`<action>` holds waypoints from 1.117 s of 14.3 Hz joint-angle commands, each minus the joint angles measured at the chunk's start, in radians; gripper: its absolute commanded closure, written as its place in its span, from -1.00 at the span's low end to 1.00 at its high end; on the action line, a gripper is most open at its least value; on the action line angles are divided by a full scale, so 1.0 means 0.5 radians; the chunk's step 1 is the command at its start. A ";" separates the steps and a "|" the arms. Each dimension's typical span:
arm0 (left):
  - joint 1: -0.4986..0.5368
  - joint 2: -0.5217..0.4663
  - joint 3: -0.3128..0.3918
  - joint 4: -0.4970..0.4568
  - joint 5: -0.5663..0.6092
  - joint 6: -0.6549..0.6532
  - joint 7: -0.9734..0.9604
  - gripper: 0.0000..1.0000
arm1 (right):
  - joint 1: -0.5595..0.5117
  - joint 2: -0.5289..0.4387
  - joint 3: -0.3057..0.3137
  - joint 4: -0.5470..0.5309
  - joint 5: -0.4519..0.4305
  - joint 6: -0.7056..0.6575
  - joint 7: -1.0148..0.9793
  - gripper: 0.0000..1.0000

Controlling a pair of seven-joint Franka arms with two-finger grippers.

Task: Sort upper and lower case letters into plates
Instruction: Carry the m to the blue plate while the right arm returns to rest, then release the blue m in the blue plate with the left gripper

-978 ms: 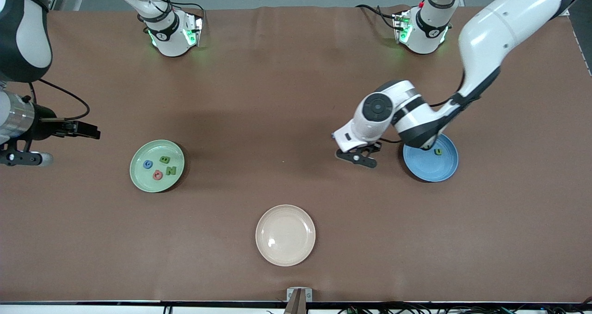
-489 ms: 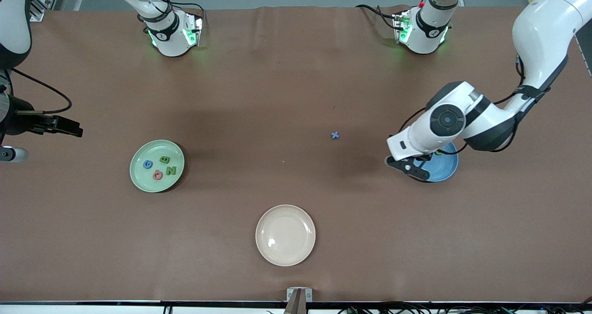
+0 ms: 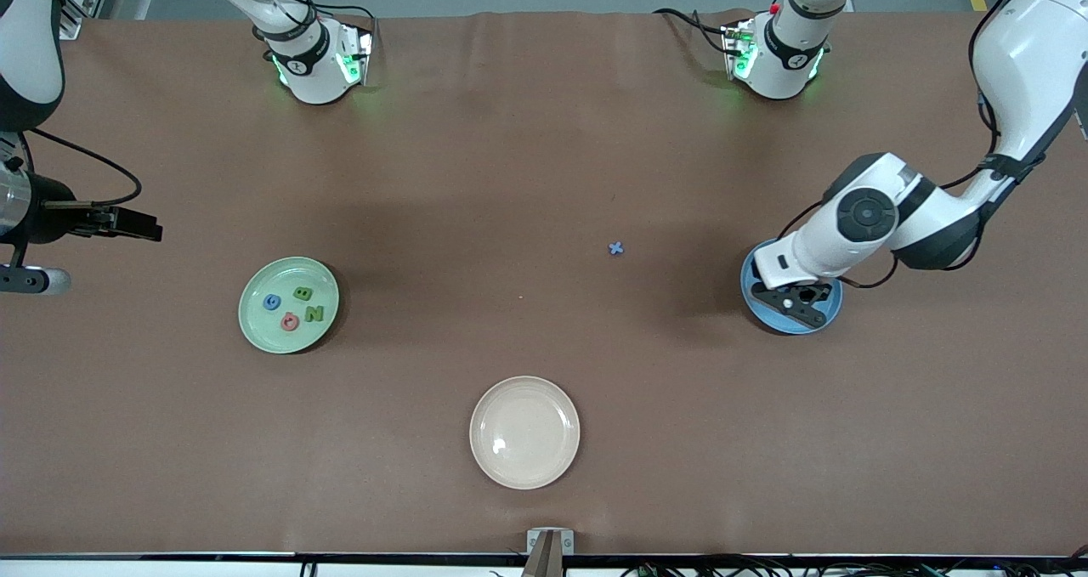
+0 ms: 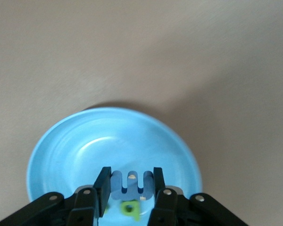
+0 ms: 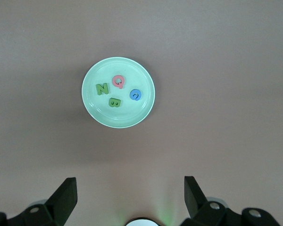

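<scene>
The green plate [image 5: 118, 92] holds four foam letters: a green N [image 5: 102, 88], a pink Q [image 5: 118, 82], a green B [image 5: 114, 102] and a blue letter [image 5: 136, 95] that cannot be read with certainty. No other printed text, label or number is legible.

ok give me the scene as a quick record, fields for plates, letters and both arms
green plate: toward the right arm's end of the table, holds four letters, N, B, a pink one and a blue one
blue plate: toward the left arm's end, a small green letter in it
beige plate: nearest the front camera, nothing in it
small blue piece: on the bare table between the green and blue plates
left end effector: over the blue plate, shut on a blue letter
right end effector: open, waiting above the table near the green plate
</scene>
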 commanded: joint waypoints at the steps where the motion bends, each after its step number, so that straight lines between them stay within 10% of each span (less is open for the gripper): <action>1: 0.051 -0.002 0.030 -0.038 0.041 0.074 0.073 0.69 | -0.001 -0.060 0.028 -0.040 0.008 -0.025 0.030 -1.00; 16: -0.133 0.050 0.367 -0.029 0.228 0.391 0.116 0.64 | 0.079 -0.520 -0.048 -0.488 0.070 0.190 0.003 -1.00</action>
